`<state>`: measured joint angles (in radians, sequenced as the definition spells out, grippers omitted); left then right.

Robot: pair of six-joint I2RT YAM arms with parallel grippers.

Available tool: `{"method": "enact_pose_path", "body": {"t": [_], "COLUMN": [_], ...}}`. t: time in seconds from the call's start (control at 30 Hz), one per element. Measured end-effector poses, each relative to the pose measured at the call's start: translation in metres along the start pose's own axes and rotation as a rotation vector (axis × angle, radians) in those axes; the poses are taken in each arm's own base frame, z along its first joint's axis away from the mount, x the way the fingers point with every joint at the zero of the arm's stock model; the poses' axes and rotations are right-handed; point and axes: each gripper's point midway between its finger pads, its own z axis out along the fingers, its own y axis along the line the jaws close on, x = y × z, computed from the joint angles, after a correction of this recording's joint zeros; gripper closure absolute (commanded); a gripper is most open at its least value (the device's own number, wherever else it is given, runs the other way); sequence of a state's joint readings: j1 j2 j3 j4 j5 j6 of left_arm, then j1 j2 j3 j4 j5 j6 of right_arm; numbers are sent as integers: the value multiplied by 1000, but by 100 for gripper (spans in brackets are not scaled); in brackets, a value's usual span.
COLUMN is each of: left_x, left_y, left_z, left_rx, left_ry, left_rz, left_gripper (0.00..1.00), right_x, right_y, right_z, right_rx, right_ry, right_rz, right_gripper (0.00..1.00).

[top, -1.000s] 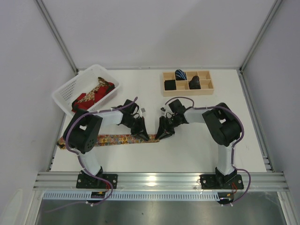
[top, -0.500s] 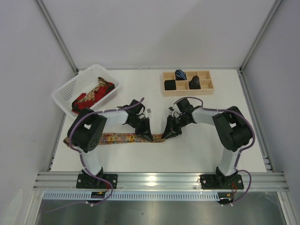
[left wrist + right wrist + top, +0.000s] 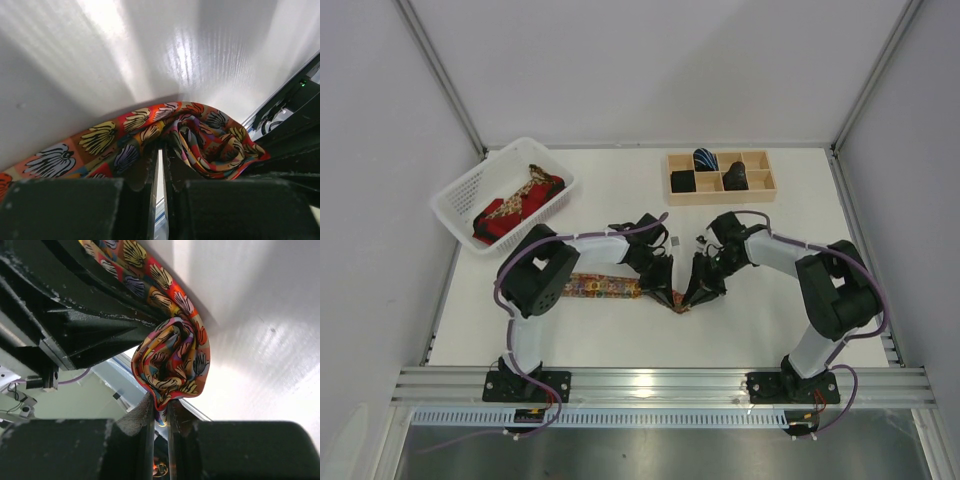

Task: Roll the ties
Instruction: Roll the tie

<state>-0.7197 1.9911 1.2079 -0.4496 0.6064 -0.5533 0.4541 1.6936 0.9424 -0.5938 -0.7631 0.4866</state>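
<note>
The multicoloured floral tie (image 3: 600,287) lies flat on the white table, its right end bunched into a loose roll (image 3: 682,302) between my two grippers. My left gripper (image 3: 665,291) is shut on the tie just left of the roll; in the left wrist view the tie (image 3: 150,135) runs across its fingertips. My right gripper (image 3: 695,297) is shut on the edge of the roll (image 3: 172,362), seen pinched in the right wrist view. More ties, red and gold paisley (image 3: 515,200), lie in the white basket. Rolled dark and blue-striped ties (image 3: 705,160) sit in the wooden tray.
The white basket (image 3: 455,195) stands at the back left. The wooden compartment tray (image 3: 760,185) stands at the back right. The aluminium rail (image 3: 660,385) runs along the table's near edge. Purple cables run along both arms.
Both grippers have moved right and nearer, dragging the tie's end with them. The flat stretch of tie on the left has grown shorter and the end is more bunched.
</note>
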Motion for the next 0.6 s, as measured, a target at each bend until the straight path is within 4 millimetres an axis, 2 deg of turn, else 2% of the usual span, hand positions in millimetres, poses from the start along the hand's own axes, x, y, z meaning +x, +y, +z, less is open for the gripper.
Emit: {"method": "enact_pose_path", "body": {"t": [0.23,0.43,0.6], "left_x": [0,1,4], "left_y": [-3,-2,-3], "left_z": [3,3,-2], "left_rx": [-2,-2,-4], "left_ry": [11,9,2], "left_rz": [-4,-4,0], "left_gripper": [89,89,82], "right_x": [2,-4,-7], "right_y": [-7,-19,-31], "right_z": [-1,-9,-18], "right_rx": [60,134,200], "right_ry": [-6,-38,-53], "right_rz": [94,169,161], "right_gripper": [100,100,100]}}
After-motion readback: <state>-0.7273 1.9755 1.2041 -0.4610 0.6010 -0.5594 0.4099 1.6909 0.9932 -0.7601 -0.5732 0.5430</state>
